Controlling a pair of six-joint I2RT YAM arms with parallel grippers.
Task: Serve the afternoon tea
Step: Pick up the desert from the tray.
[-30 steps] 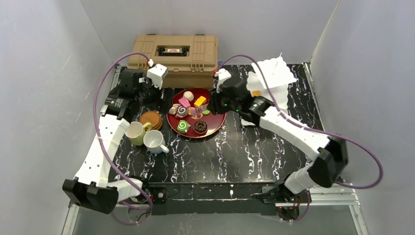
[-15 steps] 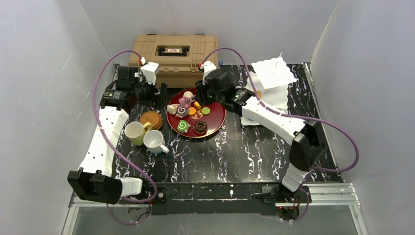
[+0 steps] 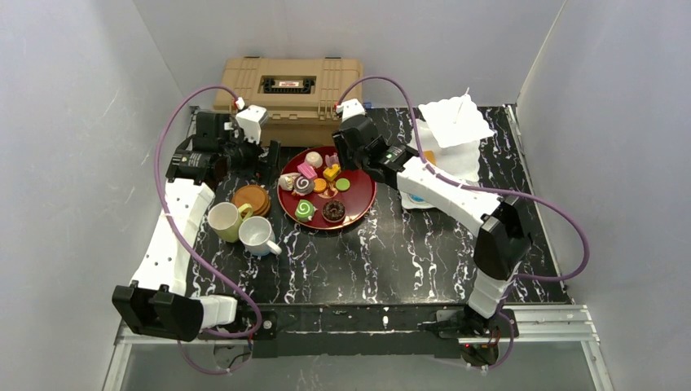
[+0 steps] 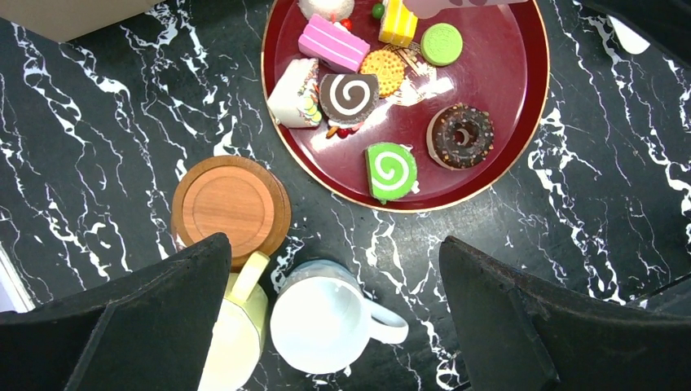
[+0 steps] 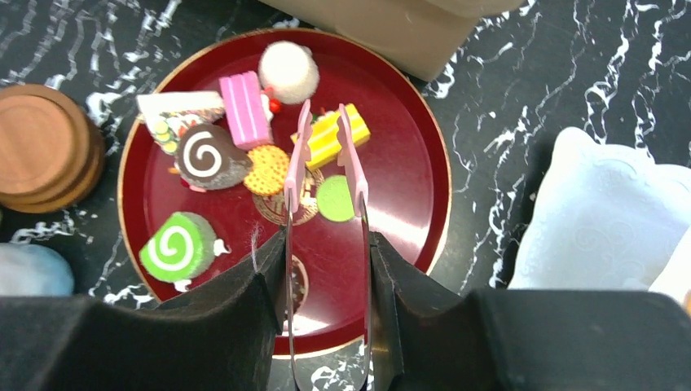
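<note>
Right gripper (image 5: 326, 252): was clamped on pink-tipped tongs (image 5: 291, 179), tips over yellow cake slice (image 5: 322, 138).
Left gripper (image 4: 334, 281): was spread wide above mugs (image 4: 322, 326).
Red tray (image 5: 403, 191): far rim beside toolbox (image 5: 407, 32); pastries (image 5: 200, 159) held inside.

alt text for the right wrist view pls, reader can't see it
The right gripper holds pink-tipped tongs over a red tray, their tips either side of a yellow cake slice. A green swirl roll, a brown swirl roll and a pink cake slice also lie on the tray; brown coasters at frame left, a white dish at frame right.
</note>
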